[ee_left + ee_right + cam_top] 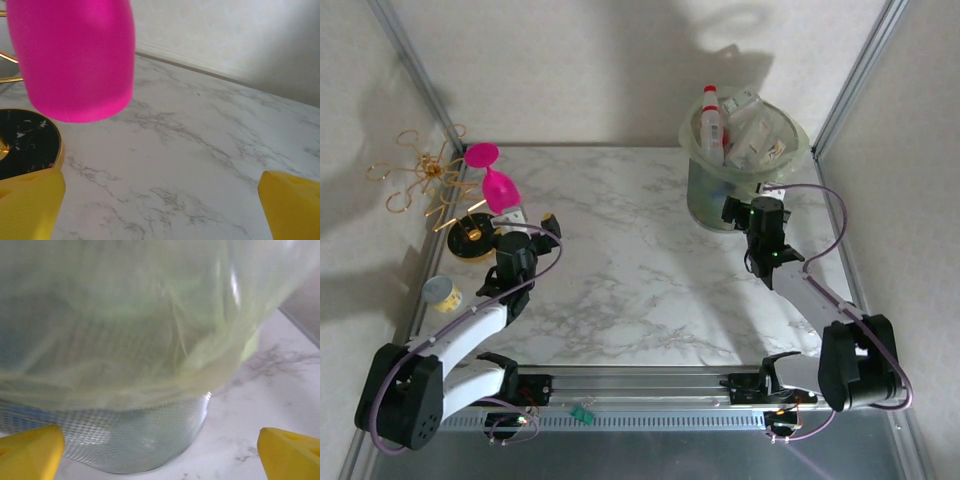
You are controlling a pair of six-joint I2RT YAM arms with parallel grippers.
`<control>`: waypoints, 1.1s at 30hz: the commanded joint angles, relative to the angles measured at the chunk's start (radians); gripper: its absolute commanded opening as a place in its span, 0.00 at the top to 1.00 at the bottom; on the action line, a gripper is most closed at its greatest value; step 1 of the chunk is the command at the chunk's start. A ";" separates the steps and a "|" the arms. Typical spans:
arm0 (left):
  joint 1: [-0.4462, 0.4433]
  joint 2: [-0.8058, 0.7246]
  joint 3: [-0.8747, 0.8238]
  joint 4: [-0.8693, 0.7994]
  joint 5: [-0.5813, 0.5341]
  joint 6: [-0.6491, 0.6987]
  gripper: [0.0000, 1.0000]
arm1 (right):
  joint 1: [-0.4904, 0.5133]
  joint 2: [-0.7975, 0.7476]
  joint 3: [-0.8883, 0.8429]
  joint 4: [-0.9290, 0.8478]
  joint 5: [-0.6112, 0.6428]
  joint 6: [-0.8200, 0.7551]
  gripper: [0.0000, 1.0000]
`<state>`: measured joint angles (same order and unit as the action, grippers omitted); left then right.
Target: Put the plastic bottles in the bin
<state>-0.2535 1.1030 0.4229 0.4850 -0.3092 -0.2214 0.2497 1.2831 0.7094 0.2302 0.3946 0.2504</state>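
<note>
Already the plastic bottles point(715, 125) sit heaped in the bin point(705, 200) at the far right of the table point(640, 280), poking above its rim. The right gripper point(733, 212) is just in front of the bin wall point(125, 440), jaws spread wide and holding nothing, with the wall squarely ahead of its fingertips point(30, 450). Well apart on the left, the left gripper point(535, 218) is equally wide and empty, and faces the pink goblet point(75, 60) beside the gold wire stand point(420, 175).

White marble-pattern tabletop point(650, 290), grey veining, slight sheen. Pale textured walls point(600, 70) close it in at back and both sides. Silver metal posts point(420, 75) slant up from far corners. Soft grey shadows across back and left wall. Aluminium rail point(650, 380) along near edge.
</note>
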 commanded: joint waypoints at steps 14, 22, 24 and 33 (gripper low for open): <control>0.153 0.243 -0.061 0.525 0.042 0.122 0.00 | -0.241 0.047 -0.243 0.417 -0.037 -0.058 0.01; 0.200 0.347 0.039 0.500 0.192 0.171 0.00 | -0.342 0.142 -0.366 0.720 -0.201 -0.030 0.01; 0.202 0.349 0.046 0.491 0.189 0.170 0.00 | -0.343 0.170 -0.390 0.790 -0.241 -0.046 0.01; 0.185 0.275 0.007 0.389 0.115 0.143 0.00 | -0.308 0.200 -0.374 0.811 -0.339 -0.138 0.01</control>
<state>-0.0639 1.4162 0.4423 0.9108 -0.1646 -0.0711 -0.0807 1.4788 0.3420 0.9539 0.0929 0.1650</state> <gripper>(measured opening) 0.996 0.987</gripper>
